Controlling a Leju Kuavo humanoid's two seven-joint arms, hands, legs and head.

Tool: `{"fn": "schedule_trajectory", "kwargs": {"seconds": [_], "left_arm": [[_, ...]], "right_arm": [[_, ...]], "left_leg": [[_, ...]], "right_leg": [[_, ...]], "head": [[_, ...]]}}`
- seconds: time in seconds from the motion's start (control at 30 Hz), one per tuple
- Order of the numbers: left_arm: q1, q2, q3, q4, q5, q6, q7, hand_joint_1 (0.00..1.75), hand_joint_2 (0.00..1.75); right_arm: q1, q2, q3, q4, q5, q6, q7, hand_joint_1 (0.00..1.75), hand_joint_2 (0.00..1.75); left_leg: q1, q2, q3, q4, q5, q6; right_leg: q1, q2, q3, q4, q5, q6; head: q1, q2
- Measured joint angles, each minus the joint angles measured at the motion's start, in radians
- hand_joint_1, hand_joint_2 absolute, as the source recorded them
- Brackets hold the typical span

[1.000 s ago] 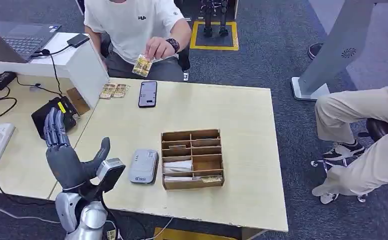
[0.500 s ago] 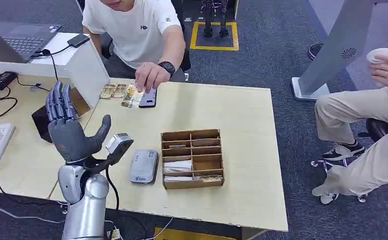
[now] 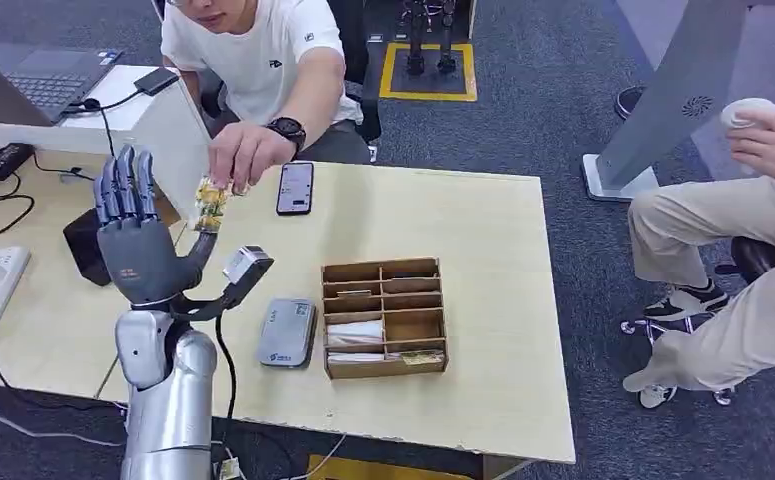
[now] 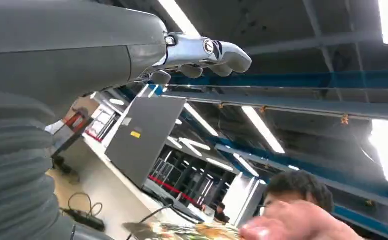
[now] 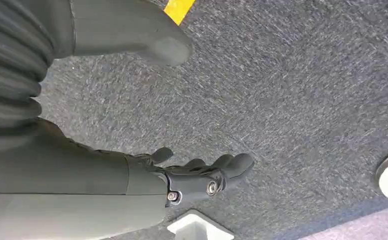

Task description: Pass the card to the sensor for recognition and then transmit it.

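The small yellow-printed card point(image 3: 208, 203), pinched upright in the seated person's hand point(image 3: 243, 157) over the far-left corner of the pale wooden table point(image 3: 483, 260), hangs just beyond the thumb of the raised grey left hand point(image 3: 138, 245), which is spread and empty.

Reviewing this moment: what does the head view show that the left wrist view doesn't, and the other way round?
Head view alone: the wooden organizer, the grey sensor, the phone, and a second seated person holding a cup.

Left wrist view alone: the ceiling lights overhead and the back of the laptop seen from below.

Both: the raised, open left robot hand, and the person's hand holding out the card close to it.
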Motion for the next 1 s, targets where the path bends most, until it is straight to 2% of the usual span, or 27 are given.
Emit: {"fn": "schedule_trajectory", "kwargs": {"seconds": [0.17,0.2,0.53,1.0], "left_arm": [[0.000,0.000,0.000,0.003,-0.028,0.000,0.035,0.00,1.75],[0.000,0.000,0.000,0.004,-0.028,0.000,0.036,1.75,1.75],[0.000,0.000,0.000,0.017,0.059,0.000,-0.034,1.75,1.75],[0.000,-0.001,-0.001,0.014,0.088,0.001,-0.043,1.75,1.75]], "right_arm": [[0.000,-0.001,0.000,0.003,0.002,0.000,0.000,0.00,1.75],[0.000,-0.001,0.000,0.003,0.003,0.000,0.001,0.00,1.75],[0.000,-0.002,0.000,0.006,0.000,0.000,-0.006,0.00,1.75],[-0.001,-0.003,0.000,0.014,-0.005,0.000,-0.022,0.00,1.75]], "left_leg": [[0.000,0.000,0.000,0.000,0.000,0.000],[0.000,0.000,0.000,0.000,0.000,0.000],[0.000,0.000,0.000,0.000,0.000,0.000],[0.000,0.000,0.000,0.000,0.000,0.000]], "right_leg": [[0.000,0.000,0.000,0.000,0.000,0.000],[0.000,0.000,0.000,0.000,0.000,0.000],[0.000,0.000,0.000,0.000,0.000,0.000],[0.000,0.000,0.000,0.000,0.000,0.000]], "head": [[0.000,0.000],[0.000,0.000],[0.000,0.000],[0.000,0.000]]}}
